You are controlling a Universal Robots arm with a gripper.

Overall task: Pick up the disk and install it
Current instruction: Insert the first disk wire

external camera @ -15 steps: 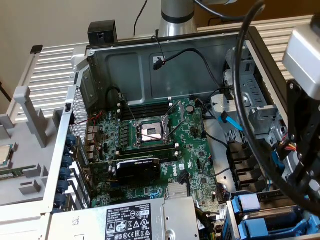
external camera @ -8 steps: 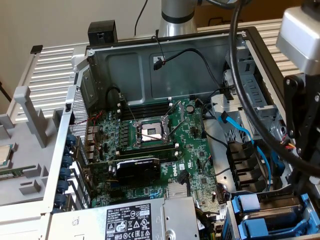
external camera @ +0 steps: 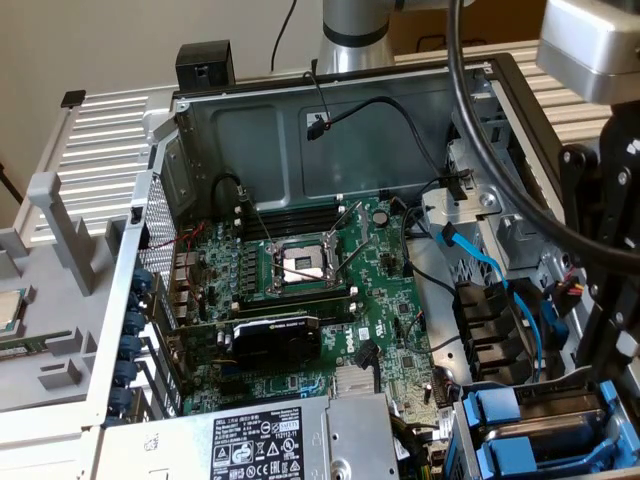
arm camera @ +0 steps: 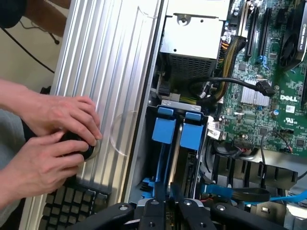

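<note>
At the exterior view's left, a small processor chip (external camera: pixel 8 310) on a grey ribbed tray (external camera: pixel 60 340). In the middle, the open case's motherboard (external camera: pixel 300 290), with the power supply (external camera: pixel 270 445) on its near side. At the near right, seated in the drive bay (external camera: pixel 460 432) between bright blue rails, the disk (external camera: pixel 545 432). Directly over it, the gripper (arm camera: pixel 165 205), jaws open and not yet gripping the disk. Probably dense, rigid, smooth-sided and sensitive to knocks. Best held across the metal body, squarely, clear of cables and label.

Blue-railed disk (arm camera: pixel 191 139), green motherboard (arm camera: pixel 268 120), ribbed silver tabletop.
</note>
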